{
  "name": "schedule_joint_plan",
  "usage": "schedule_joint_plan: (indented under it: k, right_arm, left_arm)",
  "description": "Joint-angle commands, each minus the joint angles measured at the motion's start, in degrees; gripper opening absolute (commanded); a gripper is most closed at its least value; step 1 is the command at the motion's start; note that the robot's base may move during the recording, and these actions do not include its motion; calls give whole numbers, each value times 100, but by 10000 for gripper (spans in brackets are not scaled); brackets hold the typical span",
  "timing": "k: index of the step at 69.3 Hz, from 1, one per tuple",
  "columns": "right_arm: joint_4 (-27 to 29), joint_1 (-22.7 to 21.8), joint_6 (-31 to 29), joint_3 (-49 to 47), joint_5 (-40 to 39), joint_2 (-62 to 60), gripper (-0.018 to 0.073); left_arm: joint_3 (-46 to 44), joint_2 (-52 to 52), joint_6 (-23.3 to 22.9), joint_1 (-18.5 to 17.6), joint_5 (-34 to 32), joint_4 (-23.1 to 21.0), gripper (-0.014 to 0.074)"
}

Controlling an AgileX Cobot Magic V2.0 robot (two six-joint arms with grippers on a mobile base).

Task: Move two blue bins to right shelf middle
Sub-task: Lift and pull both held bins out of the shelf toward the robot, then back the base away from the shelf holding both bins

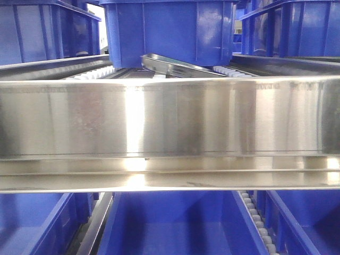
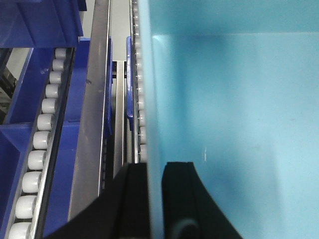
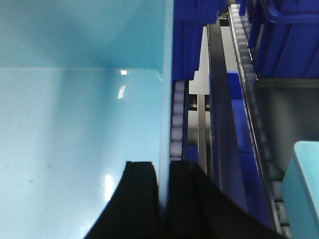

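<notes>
Your left gripper point(image 2: 155, 169) pinching the left wall of the pale sky-blue bin point(image 2: 229, 124), your right gripper point(image 3: 160, 167) pinching its right wall, bin flanked close by white roller tracks point(image 3: 177, 124), second pale sky-blue bin point(image 3: 301, 184) low at your right, steel front rail point(image 1: 170, 117) ahead.

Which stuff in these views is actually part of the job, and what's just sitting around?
Job:
- pale blue bin, side walls pinched by the left hand and right hand
- second pale blue bin, off to the right
- steel front rail of the rack tier

Just there:
- dark blue bins
- roller tracks
</notes>
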Motion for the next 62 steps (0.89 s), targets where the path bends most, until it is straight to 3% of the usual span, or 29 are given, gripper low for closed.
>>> schedule_joint_plan:
  k: [1,62]
  right_arm:
    - [-373,-31,-8,-1,-249,-87,-162]
    - [-373,-31,-8,-1,-462,-87,-162]
  left_arm:
    - [-47,-132,59,-23,-132,199,-111]
    - [-47,-132,59,-23,-268,210,-111]
